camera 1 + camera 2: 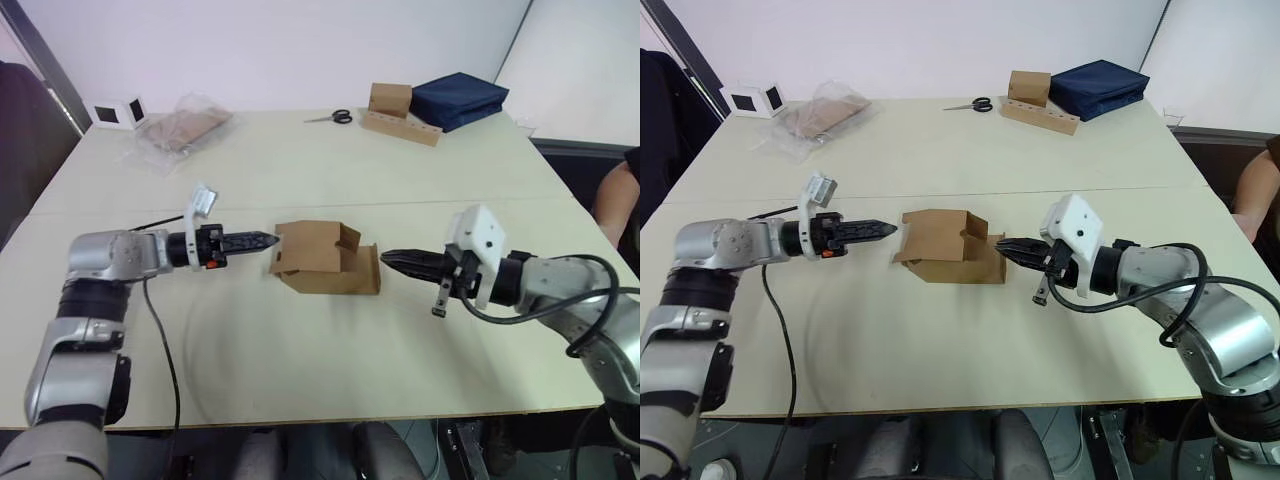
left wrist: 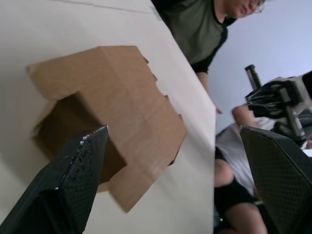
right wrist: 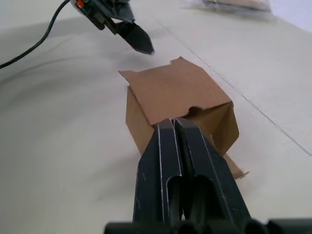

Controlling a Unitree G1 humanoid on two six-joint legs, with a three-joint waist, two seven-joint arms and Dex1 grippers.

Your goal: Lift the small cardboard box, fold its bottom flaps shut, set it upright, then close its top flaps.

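Two arms reach inward over the table (image 1: 300, 380) in the eye views, both nearly level, meeting from opposite sides at the box (image 1: 325, 258), which lies on its side mid-table with flaps splayed. The left gripper (image 1: 262, 241) points at the box's left end, tip just beside it. The right gripper (image 1: 392, 259) points at the right flap, tip near it.

Left wrist view: the left fingers (image 2: 73, 180) stand wide apart, framing the box's open end; a person (image 2: 204, 29) sits beyond.

Right wrist view: the right fingers (image 3: 168, 170) are pressed together, aimed at the box's open side, holding nothing.
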